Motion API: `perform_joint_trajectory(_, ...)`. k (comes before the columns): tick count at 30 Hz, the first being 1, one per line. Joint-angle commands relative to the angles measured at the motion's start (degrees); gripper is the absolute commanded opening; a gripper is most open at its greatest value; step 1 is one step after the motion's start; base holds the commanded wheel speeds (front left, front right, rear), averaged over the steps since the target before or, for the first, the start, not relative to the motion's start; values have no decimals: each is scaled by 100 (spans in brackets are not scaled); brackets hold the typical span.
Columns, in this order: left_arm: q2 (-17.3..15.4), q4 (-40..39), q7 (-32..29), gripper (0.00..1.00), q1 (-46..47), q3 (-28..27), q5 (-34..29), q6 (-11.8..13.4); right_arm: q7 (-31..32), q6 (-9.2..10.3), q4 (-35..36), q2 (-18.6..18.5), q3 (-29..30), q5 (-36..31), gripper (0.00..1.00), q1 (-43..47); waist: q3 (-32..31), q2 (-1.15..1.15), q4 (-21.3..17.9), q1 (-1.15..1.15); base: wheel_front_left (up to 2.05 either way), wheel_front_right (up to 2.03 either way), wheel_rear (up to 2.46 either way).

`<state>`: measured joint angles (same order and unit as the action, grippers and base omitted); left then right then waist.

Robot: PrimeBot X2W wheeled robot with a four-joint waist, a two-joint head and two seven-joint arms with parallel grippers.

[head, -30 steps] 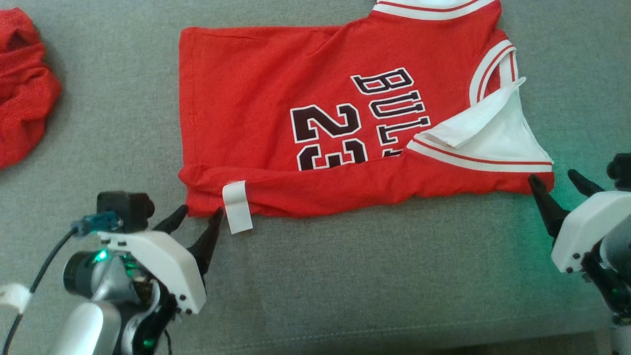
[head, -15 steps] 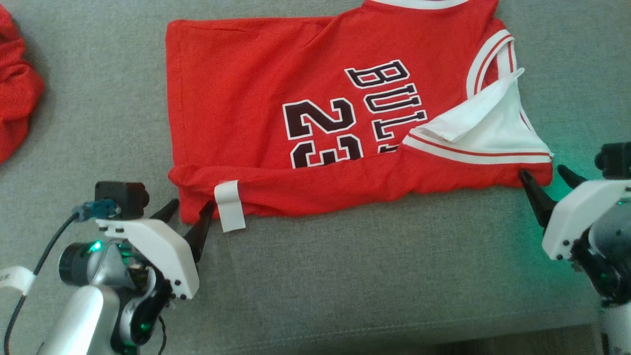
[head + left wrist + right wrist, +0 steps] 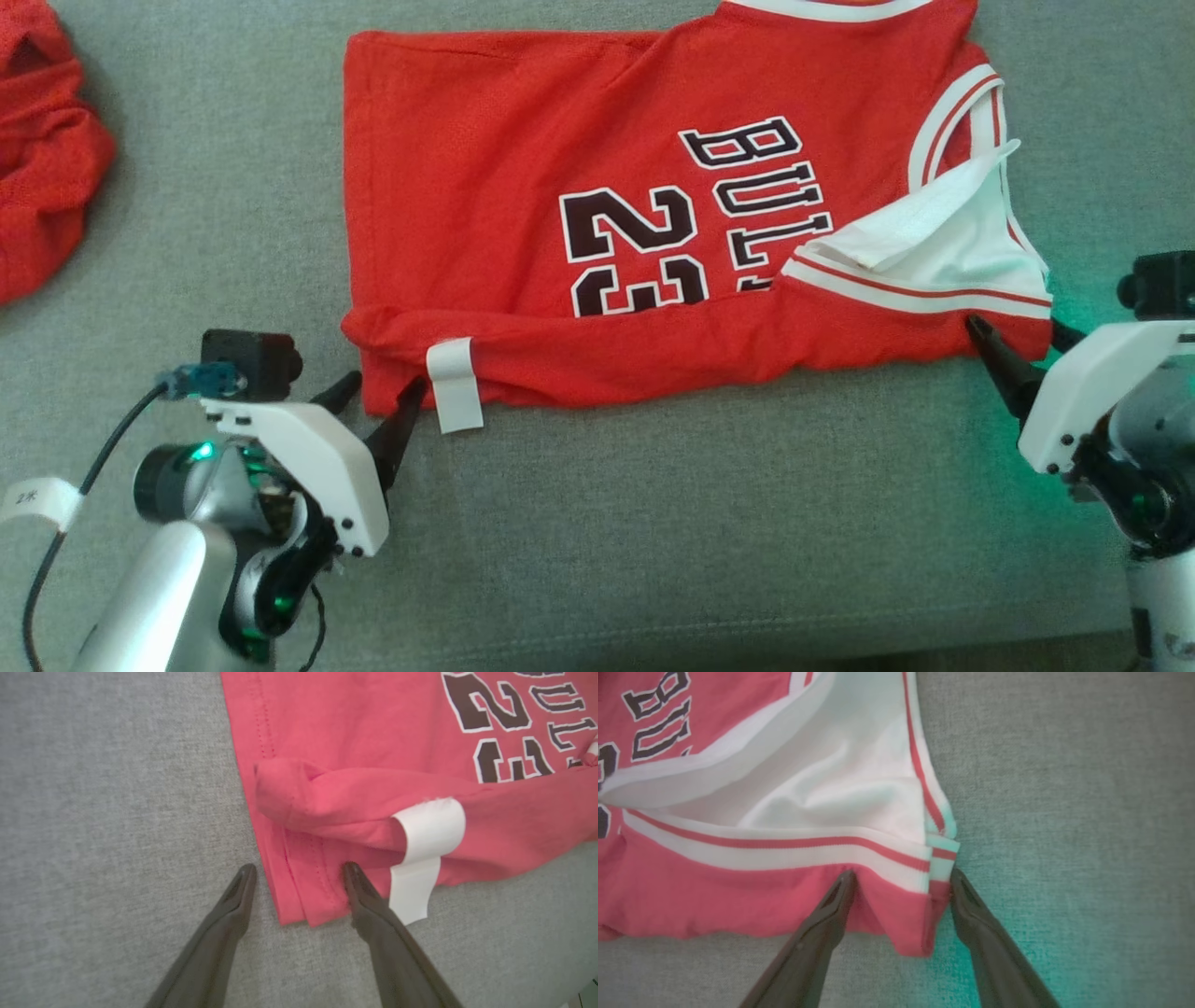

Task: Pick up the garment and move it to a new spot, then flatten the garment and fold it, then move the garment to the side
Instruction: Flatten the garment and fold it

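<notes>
Red fabric basketball jersey [image 3: 504, 187]: black numerals and lettering edged white; white trim with red stripe; white lining; white rectangular tag [image 3: 455, 392]. Grey woven upholstery [image 3: 653, 523]. Crumpled red cloth [image 3: 42, 159], plain.

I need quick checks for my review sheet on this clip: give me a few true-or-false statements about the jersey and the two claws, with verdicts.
1. The red jersey lies on the grey surface with its near edge folded over. True.
2. Both claws are shut on the jersey. False: the left claw and right claw are open, each straddling a near corner.
3. A white tag hangs off the near edge beside the left claw. True.
4. The jersey's number reads 32. False: it reads 23.
5. Another red cloth lies off to the robot's left. True.
</notes>
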<state>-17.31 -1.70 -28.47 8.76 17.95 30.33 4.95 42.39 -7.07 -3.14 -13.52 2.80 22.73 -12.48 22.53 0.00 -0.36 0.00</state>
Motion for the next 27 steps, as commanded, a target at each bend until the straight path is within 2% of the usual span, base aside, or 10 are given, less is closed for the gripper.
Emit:
perform_joint_trajectory(1, -63, 99, -146, 91, 43, -55, 9, -9, 122, -42, 45, -56, -246, 95, 100, -51, -13, 0, -11, 0, 0, 0, 0)
perform_joint_trajectory(2, -63, 114, -155, 67, 42, -43, 16, -16, 142, -42, 43, -69, -272, 128, 100, -52, -17, 0, -16, 0, 0, 0, 0)
perform_joint_trajectory(3, -59, 144, -189, 15, 37, -10, 47, -45, 200, -42, 37, -98, -335, 214, 97, -48, -25, 0, -22, 0, 0, 0, 0)
perform_joint_trajectory(4, -57, 162, -213, 0, 33, 14, 68, -71, 232, -42, 31, -116, -364, 262, 49, -45, -34, 0, -22, 0, 0, 0, 0)
perform_joint_trajectory(5, -57, 162, -213, 0, 33, 14, 68, -71, 232, -42, 31, -116, -364, 262, 49, -45, -34, 0, -22, 0, 0, 0, 0)
perform_joint_trajectory(6, -54, 177, -243, 0, 26, 50, 100, -119, 256, -42, 23, -135, -392, 310, 0, -42, -52, 0, -22, 0, 0, 0, 0)
perform_joint_trajectory(13, -179, -35, -203, 0, -12, -157, 350, -221, 443, -42, 53, -325, 29, 692, 0, -213, -303, 0, -11, 0, 0, 0, 0)
perform_joint_trajectory(21, -754, -1165, -694, 0, -337, -461, 747, -387, 1477, -42, 548, -1067, 679, 920, 0, -244, -492, 0, 95, 0, 0, 0, 0)
perform_joint_trajectory(24, -743, -1442, -720, 0, -684, -431, 787, -300, 1895, -42, 839, -1179, 646, 996, 0, 188, -514, 0, 121, 0, 0, 0, 0)
perform_joint_trajectory(27, -540, -1466, -586, 0, -1128, -312, 838, -189, 2111, -42, 1064, -1132, 639, 1026, 0, 740, -522, 0, 126, 0, 0, 0, 0)
